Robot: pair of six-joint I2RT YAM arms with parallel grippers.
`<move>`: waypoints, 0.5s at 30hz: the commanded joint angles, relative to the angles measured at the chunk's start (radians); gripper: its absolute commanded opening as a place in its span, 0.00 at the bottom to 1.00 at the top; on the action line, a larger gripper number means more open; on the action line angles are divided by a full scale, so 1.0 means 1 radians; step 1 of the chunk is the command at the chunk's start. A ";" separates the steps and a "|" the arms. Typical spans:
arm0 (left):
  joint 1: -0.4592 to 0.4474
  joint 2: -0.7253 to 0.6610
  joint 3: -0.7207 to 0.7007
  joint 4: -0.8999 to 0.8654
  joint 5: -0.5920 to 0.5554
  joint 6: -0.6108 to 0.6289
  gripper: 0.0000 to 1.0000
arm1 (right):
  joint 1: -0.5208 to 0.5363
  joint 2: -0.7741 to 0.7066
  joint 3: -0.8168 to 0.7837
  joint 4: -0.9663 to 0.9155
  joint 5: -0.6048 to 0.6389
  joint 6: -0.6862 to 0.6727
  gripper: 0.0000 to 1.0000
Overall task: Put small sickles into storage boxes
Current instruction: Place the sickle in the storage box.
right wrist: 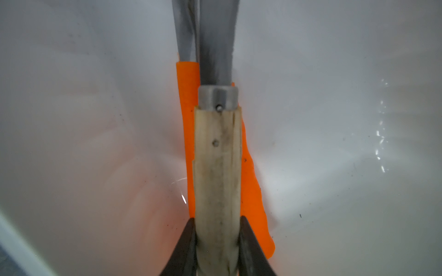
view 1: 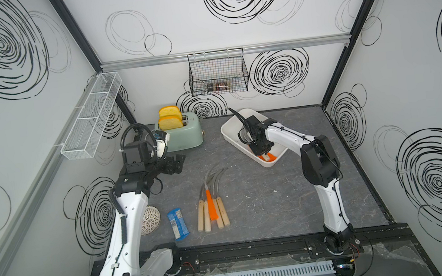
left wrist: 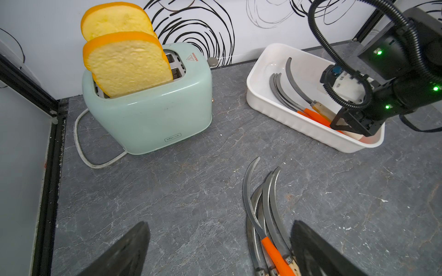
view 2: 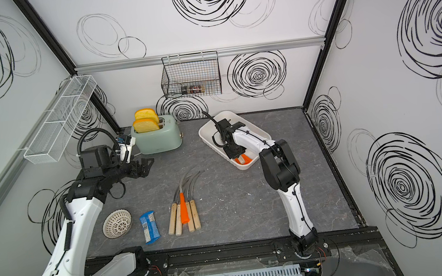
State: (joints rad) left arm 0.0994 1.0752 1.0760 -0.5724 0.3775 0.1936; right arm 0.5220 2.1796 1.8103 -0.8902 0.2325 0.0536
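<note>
Several small sickles (view 1: pixel 211 202) (view 2: pixel 183 205) lie side by side mid-table, most with wooden handles and one with an orange handle. The white storage box (view 1: pixel 239 148) (view 2: pixel 215 145) stands at the back right. Inside it my right gripper (right wrist: pixel 217 219) (view 1: pixel 262 153) is shut on a wooden-handled sickle (right wrist: pixel 216 167), held low over two orange-handled sickles (right wrist: pixel 187 119) on the box floor. My left gripper (left wrist: pixel 219 222) (view 1: pixel 179 163) hangs open and empty above the table. It is near the toaster, by the blade tips (left wrist: pixel 263 203) of the pile.
A mint toaster (view 1: pixel 182 134) with two bread slices stands at the back left. A black wire basket (view 1: pixel 218 74) hangs on the back wall and a white mesh rack (view 1: pixel 92 116) on the left wall. A blue packet (view 1: pixel 177 223) and a white openwork bowl (view 1: pixel 151 219) lie front left.
</note>
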 commanded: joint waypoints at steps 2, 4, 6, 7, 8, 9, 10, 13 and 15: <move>0.005 0.000 0.034 0.041 0.015 -0.006 0.96 | 0.003 0.011 0.018 -0.027 0.003 -0.021 0.07; 0.005 0.000 0.033 0.042 0.017 -0.005 0.96 | 0.005 0.014 0.018 -0.027 -0.009 -0.021 0.08; 0.005 0.000 0.033 0.042 0.017 -0.007 0.96 | 0.004 0.018 0.018 -0.027 -0.016 -0.020 0.09; 0.005 -0.001 0.033 0.042 0.017 -0.008 0.96 | 0.004 0.021 0.018 -0.027 -0.017 -0.020 0.09; 0.005 0.000 0.035 0.042 0.017 -0.008 0.96 | 0.004 0.025 0.017 -0.028 -0.022 -0.020 0.10; 0.005 -0.001 0.035 0.042 0.017 -0.008 0.96 | 0.005 0.028 0.018 -0.028 -0.027 -0.020 0.10; 0.005 -0.001 0.035 0.041 0.017 -0.008 0.96 | 0.004 0.030 0.019 -0.029 -0.029 -0.019 0.10; 0.005 -0.001 0.037 0.042 0.017 -0.007 0.96 | 0.007 0.035 0.023 -0.030 -0.038 -0.018 0.11; 0.005 -0.001 0.038 0.042 0.017 -0.007 0.96 | 0.008 0.035 0.023 -0.028 -0.043 -0.020 0.16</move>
State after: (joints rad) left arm 0.0994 1.0752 1.0760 -0.5728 0.3775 0.1932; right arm 0.5224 2.2024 1.8103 -0.8906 0.2054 0.0471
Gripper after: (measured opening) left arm 0.962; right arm 0.258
